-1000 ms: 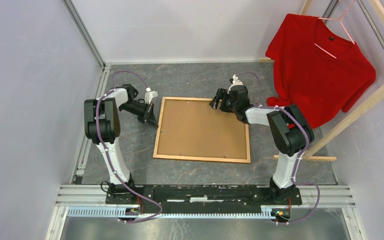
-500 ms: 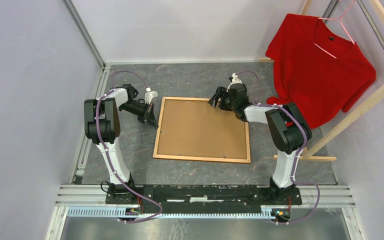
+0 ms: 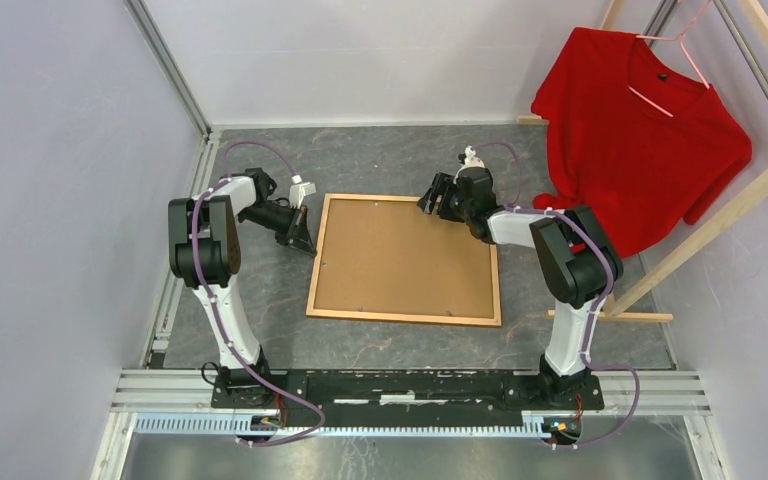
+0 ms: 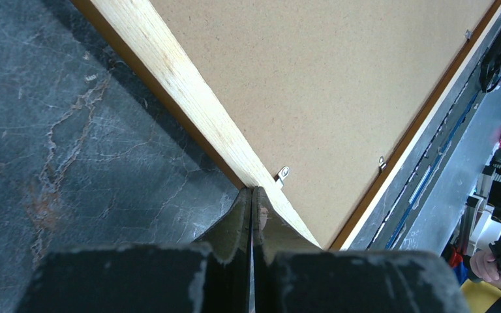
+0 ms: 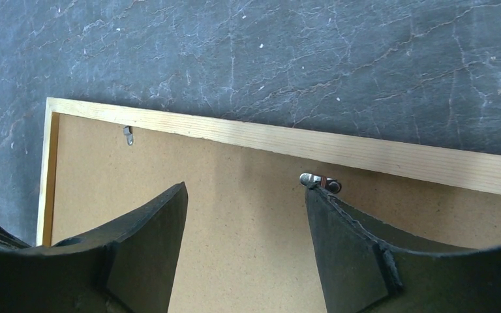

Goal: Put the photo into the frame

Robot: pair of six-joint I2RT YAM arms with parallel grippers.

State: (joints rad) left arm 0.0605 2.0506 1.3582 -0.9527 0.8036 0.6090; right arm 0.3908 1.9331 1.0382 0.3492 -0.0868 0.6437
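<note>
The frame [image 3: 405, 318] of orange-brown wood lies face down on the dark table, with a brown backing board [image 3: 405, 260] filling it. The photo is hidden. My left gripper [image 3: 309, 243] is shut, its tips [image 4: 252, 195] resting on the pale back of the frame's left rail [image 4: 176, 85], beside a small metal clip [image 4: 282, 175]. My right gripper [image 3: 432, 205] hangs open over the backing board [image 5: 235, 169] just inside the far rail [image 5: 365, 151]. Its right fingertip [image 5: 313, 195] touches a metal clip [image 5: 319, 181], and nothing is between the fingers [image 5: 246, 189].
A red shirt [image 3: 640, 130] on a pink hanger hangs from a pale wooden rack [image 3: 730, 215] at the back right. One rack foot [image 3: 610, 316] lies on the table right of the frame. Another clip [image 5: 128, 134] sits near the frame's far corner. Walls close in on both sides.
My right gripper has shifted slightly towards the far rail and its jaws have narrowed a little. The left gripper and the frame have not moved.
</note>
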